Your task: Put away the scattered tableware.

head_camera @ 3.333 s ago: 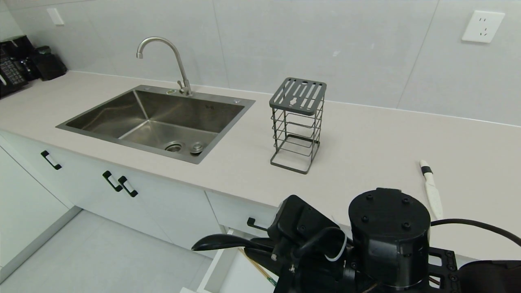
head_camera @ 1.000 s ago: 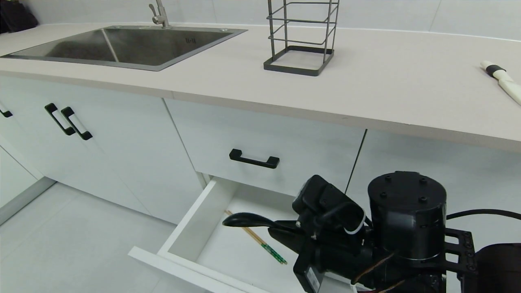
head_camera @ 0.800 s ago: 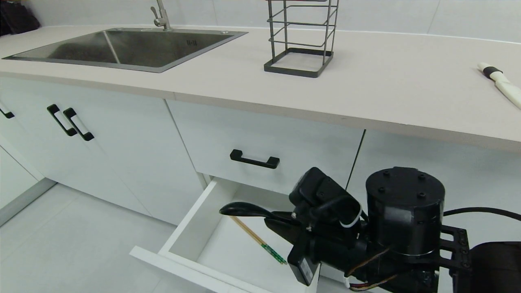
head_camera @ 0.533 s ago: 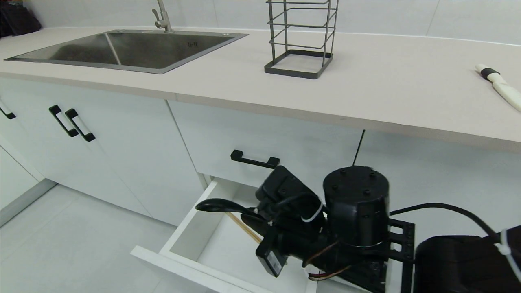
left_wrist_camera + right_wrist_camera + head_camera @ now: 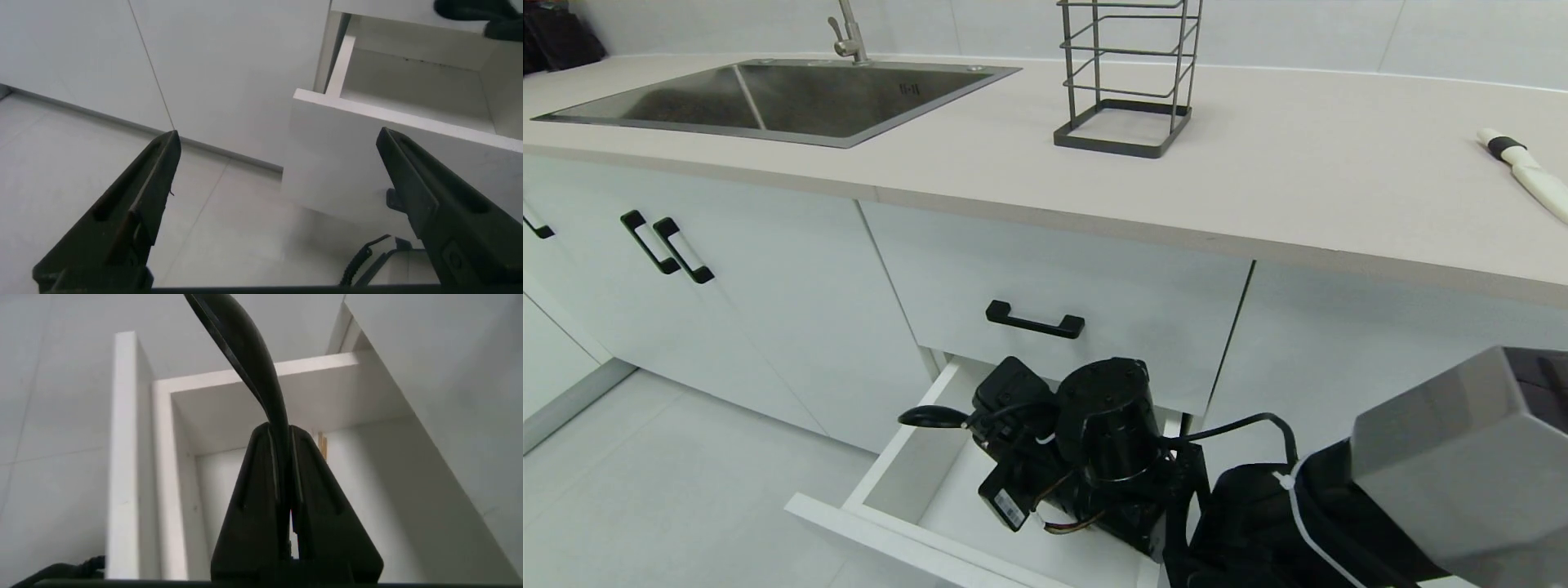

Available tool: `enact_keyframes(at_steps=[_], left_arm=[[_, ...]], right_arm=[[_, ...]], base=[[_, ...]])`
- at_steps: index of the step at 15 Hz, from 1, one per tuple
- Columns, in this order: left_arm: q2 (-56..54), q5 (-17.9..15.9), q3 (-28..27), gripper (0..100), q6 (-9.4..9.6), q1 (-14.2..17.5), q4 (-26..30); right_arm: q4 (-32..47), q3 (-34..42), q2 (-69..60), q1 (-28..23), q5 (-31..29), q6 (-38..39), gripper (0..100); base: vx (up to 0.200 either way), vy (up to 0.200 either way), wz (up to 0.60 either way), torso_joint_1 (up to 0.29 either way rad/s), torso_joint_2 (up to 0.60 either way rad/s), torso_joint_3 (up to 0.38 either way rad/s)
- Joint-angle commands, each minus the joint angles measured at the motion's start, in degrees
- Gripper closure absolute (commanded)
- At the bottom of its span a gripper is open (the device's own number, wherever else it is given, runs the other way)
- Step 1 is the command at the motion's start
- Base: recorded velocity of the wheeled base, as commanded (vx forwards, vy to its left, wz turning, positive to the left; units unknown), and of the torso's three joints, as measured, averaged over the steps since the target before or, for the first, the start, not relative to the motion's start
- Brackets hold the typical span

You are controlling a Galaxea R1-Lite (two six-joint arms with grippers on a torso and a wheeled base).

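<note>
Right end effector (image 5: 970, 420) grips a black spoon (image 5: 925, 416) by its handle, bowl poised above the open drawer (image 5: 882, 465), likely so a release lands it inside. Left end effector (image 5: 278, 155) hangs open beside the drawer front, out of the way; a knife (image 5: 1529, 171) lies on the surface (image 5: 1298, 188) above the drawer.
</note>
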Motion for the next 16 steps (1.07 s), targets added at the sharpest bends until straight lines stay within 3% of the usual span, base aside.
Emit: enact_keyframes(at_steps=[1,7,16], left_arm=[[0.0,0.0,0.0,0,-0.01,0.0,0.0],[0.0,0.0,0.0,0,-0.01,0.0,0.0],[0.0,0.1,0.0,0,-0.01,0.0,0.0]], right_arm=[[0.0,-0.6,3.4,-1.5,0.0,0.0,100],[0.0,-1.6,6.8,-4.2,0.1,0.1,100],[3.5,-10.6,15.0,-6.0,0.5,0.3,100]], base=[[0.000,0.000,0.00,0.000,0.00,0.000],[0.000,0.000,0.00,0.000,0.00,0.000],[0.000,0.000,0.00,0.000,0.00,0.000]])
